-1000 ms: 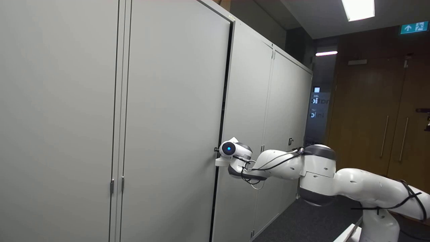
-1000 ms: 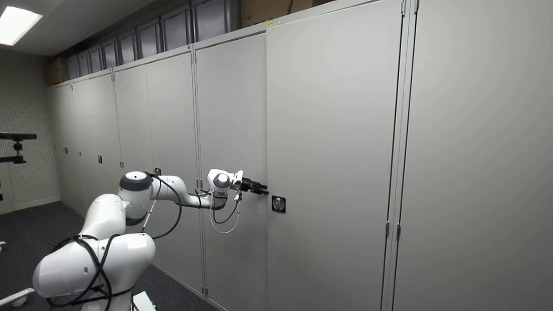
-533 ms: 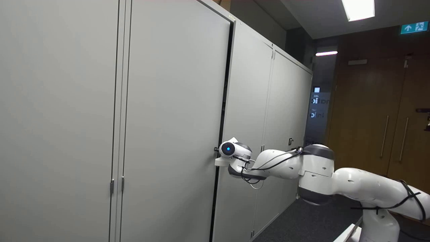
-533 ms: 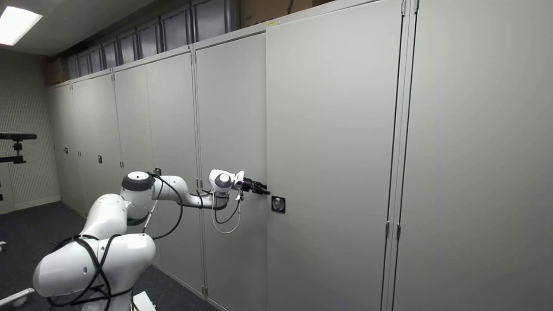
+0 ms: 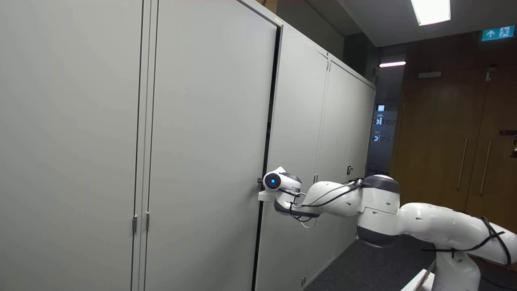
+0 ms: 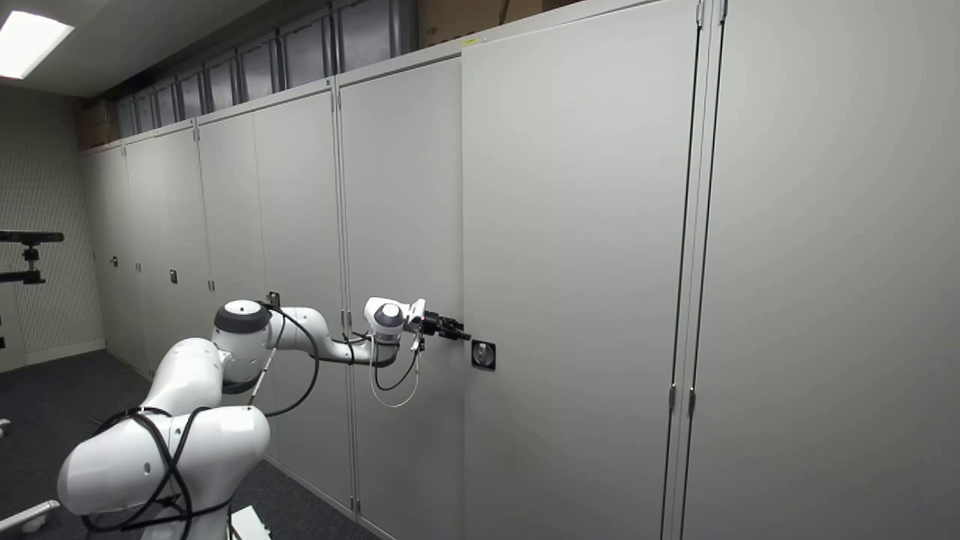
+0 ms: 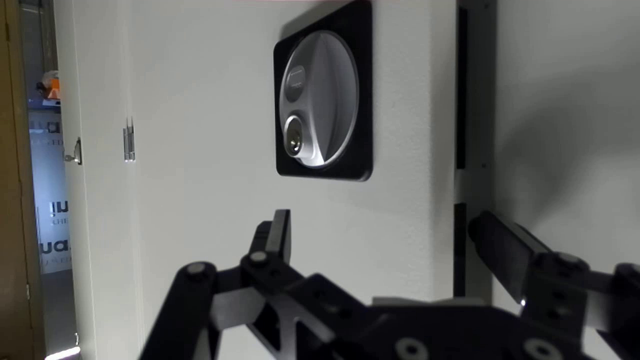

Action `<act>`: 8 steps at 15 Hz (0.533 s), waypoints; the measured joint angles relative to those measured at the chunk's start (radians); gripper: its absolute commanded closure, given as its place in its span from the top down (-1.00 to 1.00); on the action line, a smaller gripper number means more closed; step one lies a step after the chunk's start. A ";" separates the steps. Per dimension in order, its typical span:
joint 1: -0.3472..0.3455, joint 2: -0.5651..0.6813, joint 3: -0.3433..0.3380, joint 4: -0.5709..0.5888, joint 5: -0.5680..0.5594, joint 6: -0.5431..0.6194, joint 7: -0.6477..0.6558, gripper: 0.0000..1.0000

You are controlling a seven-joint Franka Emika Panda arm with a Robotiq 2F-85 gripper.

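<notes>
My gripper [image 7: 380, 220] is open and empty at the edge of a pale grey cabinet door [image 7: 210, 200]. It also shows near that edge in both exterior views [image 5: 260, 180] [image 6: 456, 330]. In the wrist view, which stands upside down, one finger is over the door's face. The other is past the edge, before a recessed panel [image 7: 560, 100]; contact cannot be told. A round silver lock handle on a black square plate [image 7: 322, 100] is on the door. In an exterior view the plate [image 6: 484, 355] sits just below and right of the fingertips.
The cabinet row continues on both sides, with hinges [image 5: 134, 223] and another lock [image 5: 349, 170]. Grey crates [image 6: 304, 56] and a cardboard box [image 6: 476, 21] stand on top. Wooden doors [image 5: 440, 141] are at the far end. Black cables [image 6: 307, 375] hang from the arm.
The arm has moved slightly. The gripper has shifted a little down and towards the lock plate. The doors have not visibly moved.
</notes>
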 measured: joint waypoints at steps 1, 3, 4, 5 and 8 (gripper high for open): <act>-0.001 0.000 0.000 0.000 -0.003 -0.003 0.001 1.00; -0.001 0.000 0.001 0.001 -0.007 -0.015 0.001 1.00; -0.001 0.000 0.001 0.002 -0.009 -0.021 0.001 1.00; -0.001 0.000 0.002 0.002 -0.011 -0.025 0.001 1.00; -0.001 0.000 0.002 0.002 -0.020 -0.034 0.001 1.00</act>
